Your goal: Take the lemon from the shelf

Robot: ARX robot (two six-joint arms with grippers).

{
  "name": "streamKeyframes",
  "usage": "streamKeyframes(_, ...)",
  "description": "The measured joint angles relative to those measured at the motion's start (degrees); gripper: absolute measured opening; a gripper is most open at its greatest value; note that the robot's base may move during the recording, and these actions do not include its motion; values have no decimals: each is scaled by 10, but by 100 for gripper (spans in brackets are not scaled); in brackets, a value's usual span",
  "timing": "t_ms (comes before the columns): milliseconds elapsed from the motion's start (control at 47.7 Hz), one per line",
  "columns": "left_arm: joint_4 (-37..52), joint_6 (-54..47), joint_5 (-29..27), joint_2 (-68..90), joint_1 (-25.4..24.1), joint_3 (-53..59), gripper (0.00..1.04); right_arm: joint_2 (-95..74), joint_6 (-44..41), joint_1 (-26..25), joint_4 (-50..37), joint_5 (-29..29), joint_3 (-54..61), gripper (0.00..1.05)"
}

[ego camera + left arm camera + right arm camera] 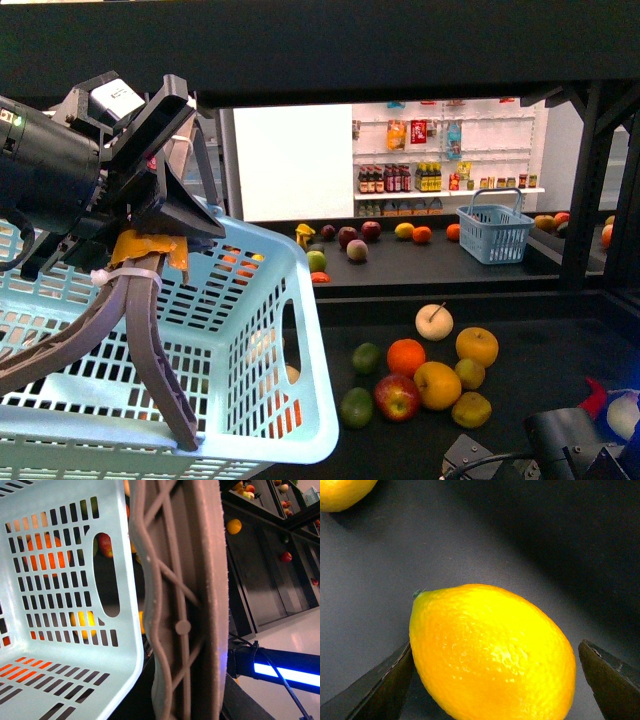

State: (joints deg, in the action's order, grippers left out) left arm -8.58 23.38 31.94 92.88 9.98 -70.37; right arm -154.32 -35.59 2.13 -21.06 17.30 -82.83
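Straddling one lemon (490, 652), the right gripper's (495, 655) two dark fingers (380, 690) stand apart, one at its skin, the other clear. The lemon lies on the shelf's (365, 580) black deck, with one other yellow fruit (342, 492) near. The left gripper (150, 248) is clamped on the grey handle (150, 340) of one large pale-blue basket (260, 400), which screens the deck's left; nine loose fruits (437, 385) cluster beside it, one small basket (495, 235) behind.

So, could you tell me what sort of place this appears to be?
Probably a mock grocery store's produce section: loose fruit lies on a black tiered shelf, bottles line white wall shelves behind, and the left gripper holds a light blue shopping basket.
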Motion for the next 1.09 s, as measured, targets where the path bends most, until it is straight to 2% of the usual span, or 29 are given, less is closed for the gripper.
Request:
streamKeyframes(147,0,0,0,0,0,0,13,-10,1,0,-2,-2,-8,96)
streamKeyframes(231,0,0,0,0,0,0,13,-12,2,0,-7,-2,-8,87)
streamKeyframes(336,0,0,0,0,0,0,13,-12,3,0,-14,-8,-8,82)
streamKeyframes(692,0,0,0,0,0,0,13,37,30,-8,-44,-22,40,81)
streamKeyframes(839,0,0,0,0,0,0,13,172,69,-33,-66,-13,117,81)
streamKeyframes(944,0,0,0,0,0,0,13,302,93,-60,-46,9,169,81)
streamKeyframes(1091,0,0,0,0,0,0,13,414,115,-70,-12,33,204,81)
